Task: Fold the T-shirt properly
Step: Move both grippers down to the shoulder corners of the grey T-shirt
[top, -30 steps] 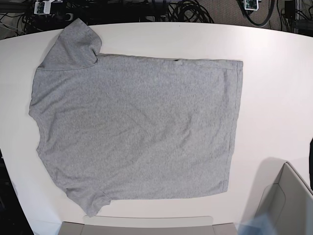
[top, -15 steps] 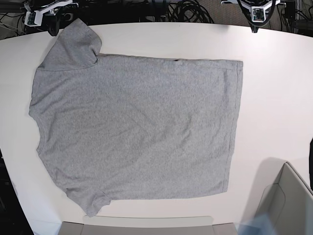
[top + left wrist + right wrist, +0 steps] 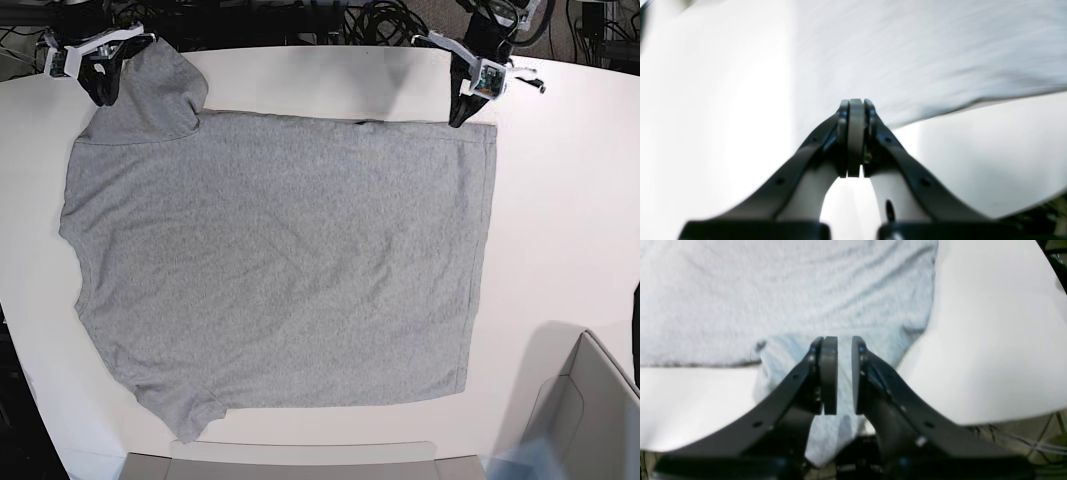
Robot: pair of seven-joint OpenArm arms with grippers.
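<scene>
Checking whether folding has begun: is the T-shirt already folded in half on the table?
No: in the base view the T-shirt lies spread flat on the table, both sleeves out.

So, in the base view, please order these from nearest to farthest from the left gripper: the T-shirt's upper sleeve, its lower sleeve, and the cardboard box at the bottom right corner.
From the left gripper, at the hem's top corner:
1. Upper sleeve of the heather-grey cotton T-shirt, top left.
2. Open cardboard box, bottom right.
3. Lower sleeve, bottom left.
</scene>
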